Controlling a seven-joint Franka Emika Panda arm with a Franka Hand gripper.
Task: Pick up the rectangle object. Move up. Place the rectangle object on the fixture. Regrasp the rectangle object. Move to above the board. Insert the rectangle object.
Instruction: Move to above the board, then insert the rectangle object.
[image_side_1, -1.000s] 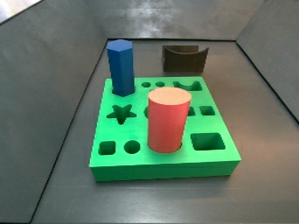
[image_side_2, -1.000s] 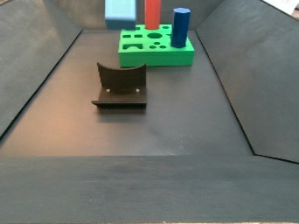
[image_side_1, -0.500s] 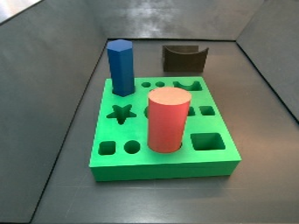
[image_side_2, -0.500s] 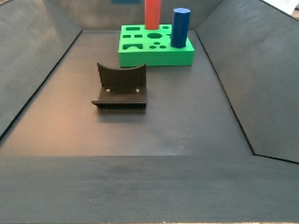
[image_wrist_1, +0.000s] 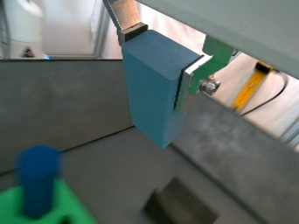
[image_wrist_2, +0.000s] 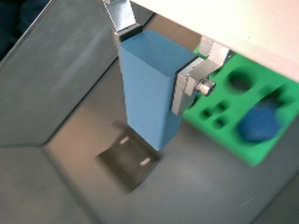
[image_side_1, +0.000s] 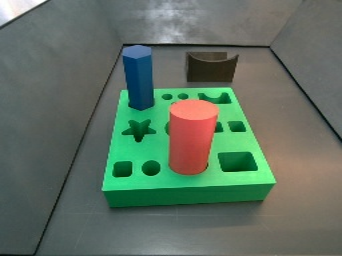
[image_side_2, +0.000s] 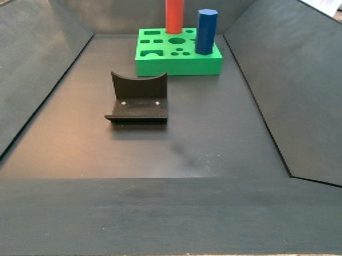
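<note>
In both wrist views my gripper (image_wrist_1: 163, 61) (image_wrist_2: 156, 63) is shut on the rectangle object (image_wrist_1: 158, 92) (image_wrist_2: 149, 92), a plain grey-blue block hanging upright, high above the floor. Its top end sits between the silver fingers (image_wrist_1: 191, 80). Below it lie the fixture (image_wrist_2: 128, 159) (image_wrist_1: 181, 206), a dark notched block, and the green board (image_wrist_2: 229, 118) (image_wrist_1: 68, 210) to one side. Both side views show the fixture (image_side_1: 211, 67) (image_side_2: 136, 98) and the board (image_side_1: 187, 194) (image_side_2: 181, 66), but neither the gripper nor the block.
A tall dark-blue hexagonal prism (image_side_1: 138, 78) (image_side_2: 206, 30) (image_wrist_1: 38, 175) and a red cylinder (image_side_1: 193, 138) (image_side_2: 174, 15) stand in the board. Sloping dark walls (image_side_2: 40, 90) enclose the floor on each side.
A second ago the block's lower end still showed at the top of a side view; it has since risen out of that view. Board, fixture and standing pieces have not moved.
</note>
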